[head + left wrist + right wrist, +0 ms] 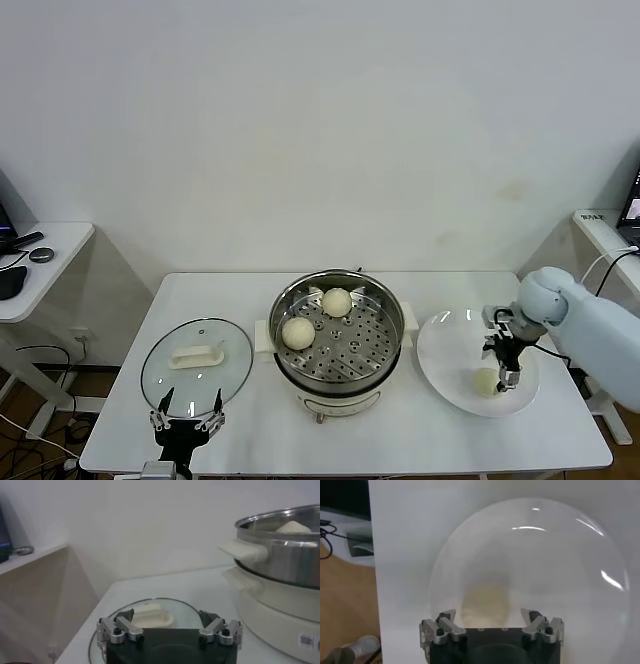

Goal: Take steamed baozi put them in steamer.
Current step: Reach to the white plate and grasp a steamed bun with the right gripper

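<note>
Steamer (338, 335), table centre: two baozi on its perforated tray. White plate (440, 370), to the steamer's right: one baozi (485, 381) left. Right gripper (506, 372): jaws wide, empty, poised over that bun, apparently not yet touching. Step: approach to pick; next, descend and close gently. Left gripper (186, 417): wide, idle beside the glass lid (196, 361).

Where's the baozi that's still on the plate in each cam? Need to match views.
Head view: the baozi on the plate lies at right, right under the open right gripper.
Right wrist view: same baozi shows between the fingers, mid-frame.
Left wrist view: not in it.
Shared landmark: the white plate, whose rim also fills the right wrist view.
</note>
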Robot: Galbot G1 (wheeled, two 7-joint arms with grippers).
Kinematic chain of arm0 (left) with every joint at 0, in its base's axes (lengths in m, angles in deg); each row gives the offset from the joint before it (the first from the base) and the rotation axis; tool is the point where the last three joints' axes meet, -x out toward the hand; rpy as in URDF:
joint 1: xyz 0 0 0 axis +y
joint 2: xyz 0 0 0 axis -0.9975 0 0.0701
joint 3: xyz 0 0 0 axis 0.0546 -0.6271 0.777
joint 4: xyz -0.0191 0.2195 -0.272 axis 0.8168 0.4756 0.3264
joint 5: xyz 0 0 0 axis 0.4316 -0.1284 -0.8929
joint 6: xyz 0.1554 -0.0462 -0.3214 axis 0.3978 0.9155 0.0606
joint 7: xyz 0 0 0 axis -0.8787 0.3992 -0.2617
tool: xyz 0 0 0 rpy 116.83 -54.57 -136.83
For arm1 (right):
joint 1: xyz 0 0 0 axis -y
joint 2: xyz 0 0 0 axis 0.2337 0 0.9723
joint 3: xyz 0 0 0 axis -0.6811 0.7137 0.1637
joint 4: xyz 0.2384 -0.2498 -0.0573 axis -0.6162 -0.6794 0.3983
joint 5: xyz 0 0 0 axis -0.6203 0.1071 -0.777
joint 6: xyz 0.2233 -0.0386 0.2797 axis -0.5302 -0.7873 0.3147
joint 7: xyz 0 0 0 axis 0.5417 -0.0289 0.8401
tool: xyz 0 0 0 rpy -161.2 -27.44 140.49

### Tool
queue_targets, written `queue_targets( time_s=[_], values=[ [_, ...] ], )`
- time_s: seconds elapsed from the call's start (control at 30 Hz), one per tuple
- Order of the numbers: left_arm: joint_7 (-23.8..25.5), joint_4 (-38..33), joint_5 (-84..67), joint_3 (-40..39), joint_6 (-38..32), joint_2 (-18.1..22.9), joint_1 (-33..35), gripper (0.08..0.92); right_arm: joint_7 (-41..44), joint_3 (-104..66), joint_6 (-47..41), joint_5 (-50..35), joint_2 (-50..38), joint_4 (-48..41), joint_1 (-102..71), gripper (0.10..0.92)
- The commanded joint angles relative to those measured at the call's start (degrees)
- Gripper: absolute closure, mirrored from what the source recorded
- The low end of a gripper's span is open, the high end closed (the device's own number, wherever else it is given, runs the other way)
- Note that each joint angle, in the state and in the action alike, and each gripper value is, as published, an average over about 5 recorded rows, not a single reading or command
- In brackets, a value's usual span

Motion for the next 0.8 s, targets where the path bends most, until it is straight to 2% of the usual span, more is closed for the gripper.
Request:
queue_targets(
  time_s=[0.03,0.8],
  values=[
    [0.0,0.3,0.0,-0.2,0.0,0.1,0.0,0.177,-0.3,-1.0,1.3,2.7,2.0,-1.7,-2.1,0.203],
    [-0.1,0.4,-0.1,-0.4,-0.1,-0.1,-0.3,0.177,-1.1,-1.8,0.2,4.0,2.1,-1.9,-3.5,0.203]
  ],
)
